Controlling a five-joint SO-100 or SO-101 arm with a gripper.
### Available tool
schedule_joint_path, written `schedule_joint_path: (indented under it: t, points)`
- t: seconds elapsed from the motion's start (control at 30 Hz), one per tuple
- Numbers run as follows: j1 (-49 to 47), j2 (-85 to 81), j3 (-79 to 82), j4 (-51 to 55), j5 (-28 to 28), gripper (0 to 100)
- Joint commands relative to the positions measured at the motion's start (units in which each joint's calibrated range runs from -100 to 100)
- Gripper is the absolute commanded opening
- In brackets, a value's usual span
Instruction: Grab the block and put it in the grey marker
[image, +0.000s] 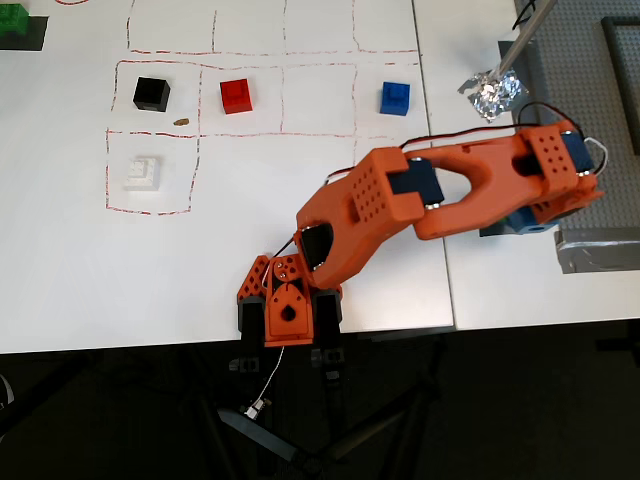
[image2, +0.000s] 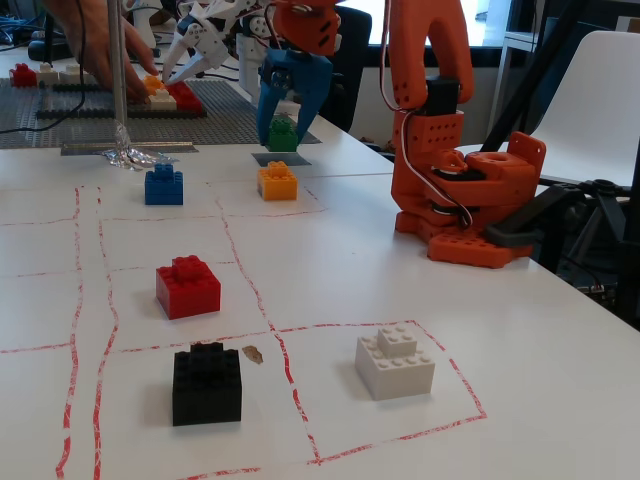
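Overhead view looks straight down; fixed view sits low at table level (both share the red brick (image: 237, 96) (image2: 188, 286)).

In the fixed view the near-left brick (image2: 206, 384) and the near-right brick (image2: 395, 363) lie side by side, well apart. The middle brick (image2: 188, 286) lies just behind the near-left one. Farther back lie the far-left brick (image2: 163, 186) and, right of it, the far-right brick (image2: 277, 181). The marker (image2: 280, 158) lies just behind the far-right brick. The block (image2: 282, 133) is at the marker's far edge. The foil (image2: 135, 157) lies behind the far-left brick, and the arm base (image2: 470, 210) stands to the right.
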Motion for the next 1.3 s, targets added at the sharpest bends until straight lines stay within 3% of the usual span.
schedule_joint_path:
  t: [0.0, 0.2, 0.53, 0.73, 1.03, 1.27]
  points:
    - [1.1, -2.2, -5.4, -1.1, 0.3, 0]
    - [0.6, 1.3, -5.3, -3.1, -0.1, 5]
    - [2.0, 2.5, -4.0, -4.4, 0.7, 33]
    - [2.5, 0.0, -9.4, 5.9, 1.8, 41]
    - [0.0, -8.7, -21.1, 32.1, 3.5, 40]
    - [-7.6, -28.0, 1.9, 32.1, 4.2, 24]
